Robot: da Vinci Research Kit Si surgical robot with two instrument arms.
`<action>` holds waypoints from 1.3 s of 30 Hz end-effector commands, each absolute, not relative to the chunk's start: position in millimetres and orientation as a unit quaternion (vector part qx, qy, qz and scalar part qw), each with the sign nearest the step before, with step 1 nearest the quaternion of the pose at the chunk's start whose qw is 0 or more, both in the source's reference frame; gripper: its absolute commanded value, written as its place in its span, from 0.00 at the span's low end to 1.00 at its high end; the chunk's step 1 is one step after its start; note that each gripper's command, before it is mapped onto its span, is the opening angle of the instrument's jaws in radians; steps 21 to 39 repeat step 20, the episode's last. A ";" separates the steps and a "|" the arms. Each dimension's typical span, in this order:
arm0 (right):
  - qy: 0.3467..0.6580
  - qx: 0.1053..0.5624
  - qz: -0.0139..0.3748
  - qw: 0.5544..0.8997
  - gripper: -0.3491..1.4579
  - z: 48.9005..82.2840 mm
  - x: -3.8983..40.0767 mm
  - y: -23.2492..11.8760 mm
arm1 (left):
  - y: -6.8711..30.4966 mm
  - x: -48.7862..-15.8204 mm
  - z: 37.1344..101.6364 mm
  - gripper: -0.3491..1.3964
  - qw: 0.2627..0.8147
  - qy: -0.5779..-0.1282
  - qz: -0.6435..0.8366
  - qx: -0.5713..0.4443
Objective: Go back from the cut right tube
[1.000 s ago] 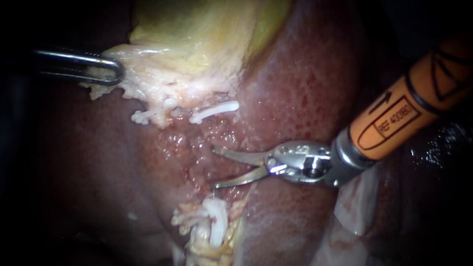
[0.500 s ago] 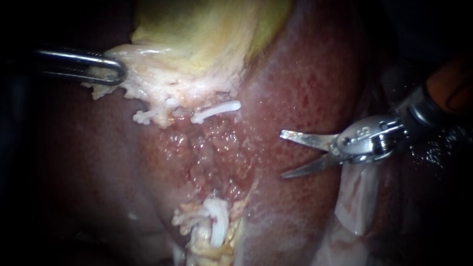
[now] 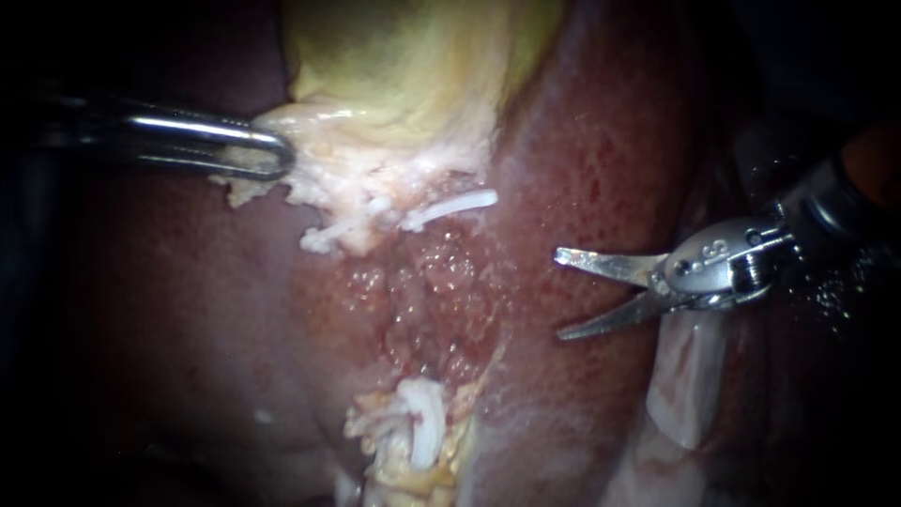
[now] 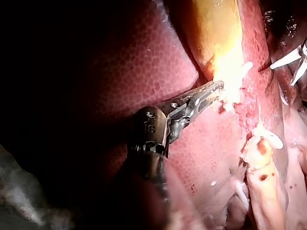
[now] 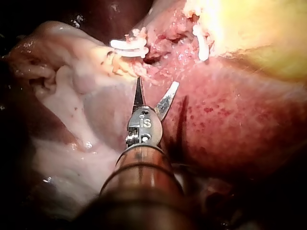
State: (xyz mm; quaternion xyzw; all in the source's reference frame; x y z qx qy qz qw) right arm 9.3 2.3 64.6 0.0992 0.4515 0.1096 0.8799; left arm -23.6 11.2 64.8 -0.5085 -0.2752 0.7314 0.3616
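Close view of a dark red liver (image 3: 601, 141), with the yellow-green gallbladder (image 3: 404, 56) at the far side. The right instrument (image 3: 559, 294) came in from the right edge. Its two slim blades were spread apart with nothing between them, and the tips hung over bare liver just right of the raw dissected bed (image 3: 432, 291). The step in hand was judged to be the retreat from the cut right tube (image 3: 449, 208). The blades pointed toward the tube but stood apart from it.

The tube showed as two separate ends. The far end was a short whitish stub under a white clip (image 3: 474, 200). It lay at the ragged rim of the gallbladder, to the right of a second clipped stub (image 3: 328, 237). The near end (image 3: 422, 434) sat in a clump of pale and yellowish tissue at the near edge, and it too carried something white, probably a clip. Raw red bed lay between the two ends, and no strand could be seen joining them.

The left instrument (image 3: 277, 155) reached in from the left. Its jaws were clenched on the pale fringe (image 3: 328, 178) of the gallbladder's rim. The left wrist view showed the same grip.

The next move, as a judgement, called for drawing the right instrument out to the right along its own shaft. The open tips would need to ride above the liver so that neither scored it.
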 end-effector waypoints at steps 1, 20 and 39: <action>0.452 0.099 0.110 0.880 0.99 64.6 9.3 2.3 | 11.0 -23.9 65.1 0.00 0.359 -0.276 0.732 -0.509; 0.452 0.101 0.110 0.879 0.99 63.9 9.2 2.6 | 10.3 -25.8 66.9 0.00 0.350 -0.276 0.735 -0.511; 0.452 0.101 0.110 0.879 0.99 63.9 9.2 2.6 | 10.3 -25.8 66.9 0.00 0.350 -0.276 0.735 -0.511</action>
